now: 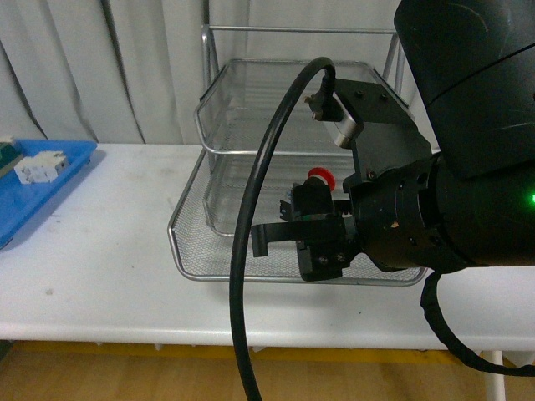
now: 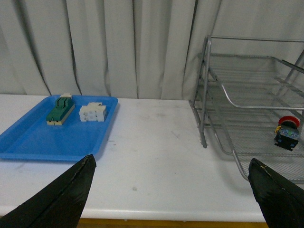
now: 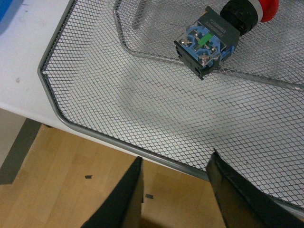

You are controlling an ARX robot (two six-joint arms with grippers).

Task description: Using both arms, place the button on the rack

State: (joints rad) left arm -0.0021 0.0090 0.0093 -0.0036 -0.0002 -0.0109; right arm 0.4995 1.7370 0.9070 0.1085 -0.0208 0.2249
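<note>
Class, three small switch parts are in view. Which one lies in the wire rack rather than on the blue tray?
The button with the red cap lies on the rack's bottom mesh tier. The green-and-cream block and white block sit on the blue tray.

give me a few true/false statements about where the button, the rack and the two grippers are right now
1. The button lies on the bottom mesh tier of the rack. True.
2. The right gripper is shut on the button. False: its fingers are half open and closing, still empty, away from the button.
3. The blue tray holds a green-and-cream block and a white block. True.
4. The button's cap is green. False: the cap is red; only a small green tab shows on the body's end.
5. The left gripper holds the white block. False: its fingers are spread wide with nothing between them, and the white block sits on the blue tray.
</note>
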